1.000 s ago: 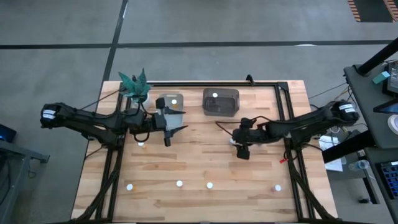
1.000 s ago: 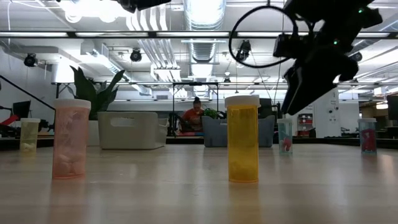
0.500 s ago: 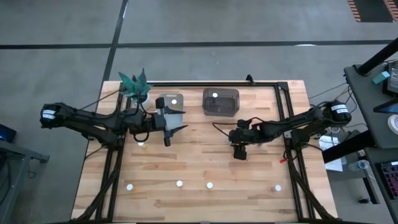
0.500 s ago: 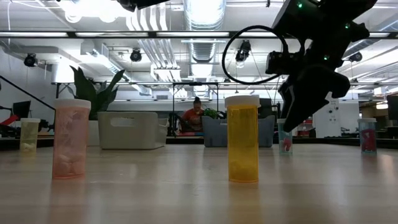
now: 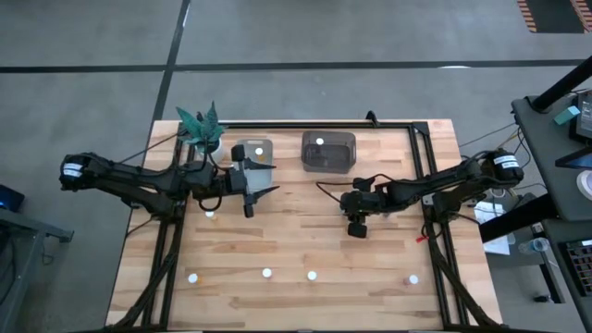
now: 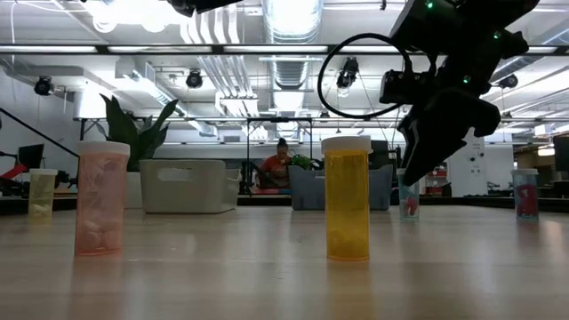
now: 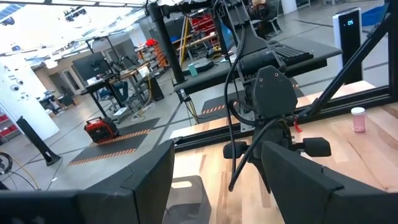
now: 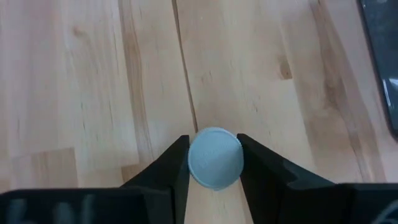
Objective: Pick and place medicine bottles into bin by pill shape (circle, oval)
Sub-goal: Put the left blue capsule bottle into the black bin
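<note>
High view: right gripper (image 5: 356,218) down over table (image 5: 305,242) centre-right, below grey bin (image 5: 328,152); left gripper (image 5: 252,191) parked beside white bin (image 5: 253,154), fingers apart. Four white-capped bottles along near edge (e.g. (image 5: 313,275)).
Low view: orange bottle (image 6: 347,197) and pink bottle (image 6: 99,197) upright, well apart.
Right wrist view: fingers (image 8: 170,170) flanking white bottle cap (image 8: 215,157), seemingly touching both sides.
</note>
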Motion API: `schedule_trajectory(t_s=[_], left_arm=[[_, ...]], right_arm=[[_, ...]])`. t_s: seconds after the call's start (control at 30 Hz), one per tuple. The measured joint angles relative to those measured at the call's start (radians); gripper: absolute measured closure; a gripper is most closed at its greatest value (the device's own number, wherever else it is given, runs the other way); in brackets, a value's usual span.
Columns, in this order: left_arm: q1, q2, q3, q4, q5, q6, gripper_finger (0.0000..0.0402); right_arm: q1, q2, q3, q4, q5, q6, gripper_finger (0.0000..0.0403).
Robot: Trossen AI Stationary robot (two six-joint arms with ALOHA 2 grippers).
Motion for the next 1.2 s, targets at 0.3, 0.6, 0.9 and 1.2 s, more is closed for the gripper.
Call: schedule_trajectory(t_s=[0.3,0.6,0.9,1.2], left_arm=[[0.0,0.0,0.0,0.0,0.0,-0.003,0.0175],[0.0,0.0,0.0,-0.001,0.0,-0.003,0.0175],[0.0,0.0,0.0,-0.001,0.0,-0.003,0.0175],[0.0,0.0,0.0,-0.001,0.0,-0.003,0.0175]], right_arm=[[-0.028,0.0,0.159,-0.061,-0.003,-0.024,0.0286],[-0.202,0.014,0.36,-0.139,-0.004,-0.207,0.0289],[-0.477,0.078,0.409,-0.135,-0.146,-0.353,0.0289],[-0.668,0.215,0.39,-0.091,-0.19,-0.464,0.029]])
